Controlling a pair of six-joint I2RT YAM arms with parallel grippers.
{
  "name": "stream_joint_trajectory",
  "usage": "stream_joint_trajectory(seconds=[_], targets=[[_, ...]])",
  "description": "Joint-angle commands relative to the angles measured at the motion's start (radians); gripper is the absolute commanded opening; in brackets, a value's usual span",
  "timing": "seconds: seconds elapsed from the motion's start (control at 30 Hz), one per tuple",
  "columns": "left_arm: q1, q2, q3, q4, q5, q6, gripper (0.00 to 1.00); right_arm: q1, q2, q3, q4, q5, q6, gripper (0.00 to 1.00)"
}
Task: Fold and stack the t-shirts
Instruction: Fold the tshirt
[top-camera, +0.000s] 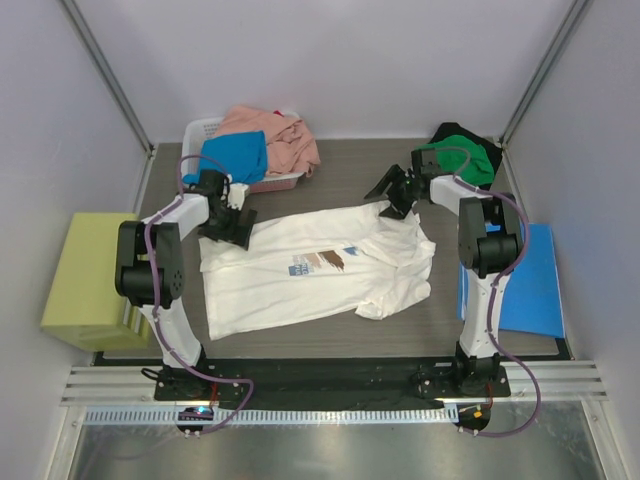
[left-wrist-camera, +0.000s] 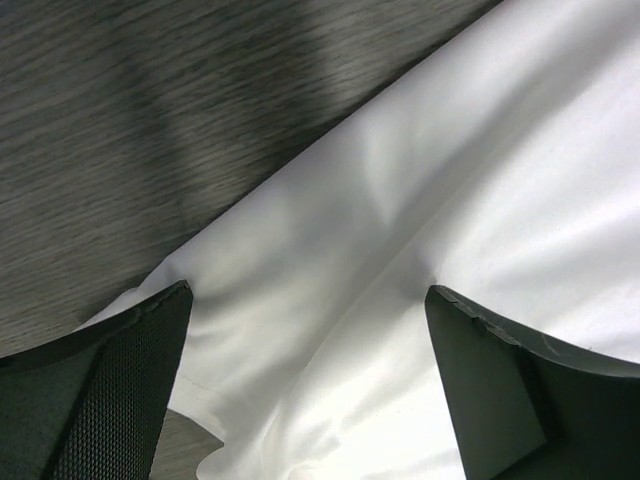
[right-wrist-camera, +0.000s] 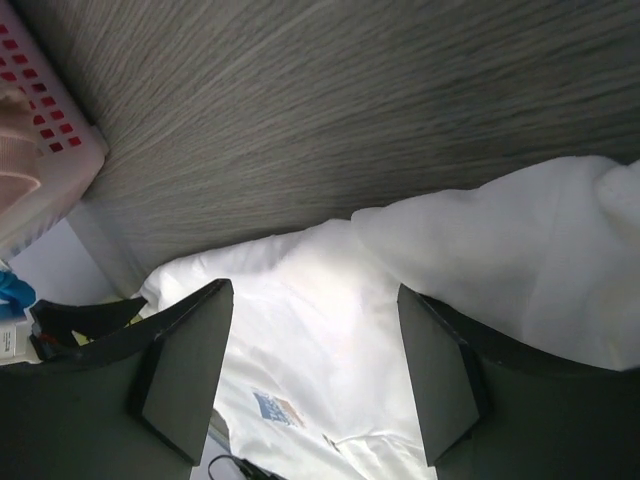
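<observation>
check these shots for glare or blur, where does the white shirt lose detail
Top external: even light, soft shadows, and the white cloth t-shirt with the blue-and-brown chest print keeps its creases. Left wrist: the shirt's right side washes out to near pure white. Right wrist: the shirt glares in the middle, while the grey wood-grain table stays readable.

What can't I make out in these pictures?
Top view: the print on the white t-shirt is too small to read.
Top view: the basket is mostly buried under the salmon pink t-shirt and bright blue t-shirt.
Top view: the black t-shirt lies mostly under the green t-shirt.
Left wrist view: the fingers are cut off by the bottom edge.
</observation>
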Motion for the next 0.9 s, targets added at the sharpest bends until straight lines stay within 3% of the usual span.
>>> stream_joint_trajectory(seconds=[0.0, 0.2, 0.47, 0.87], targets=[[0.010, -0.035, -0.025, -0.054, 0.010, -0.008, 1.00, -0.064, 0.023, 0.038, -0.055, 0.208, -0.081, 0.73], [0.009, -0.045, -0.025, -0.062, 0.013, -0.003, 1.00, -0.115, 0.049, 0.102, -0.134, 0.314, -0.146, 0.73], [0.009, -0.054, -0.026, -0.063, 0.015, -0.001, 1.00, -0.158, 0.063, 0.109, -0.145, 0.311, -0.164, 0.74], [0.010, -0.066, -0.035, -0.060, 0.009, 0.005, 1.00, -0.090, -0.063, 0.080, -0.139, 0.181, -0.146, 0.80]])
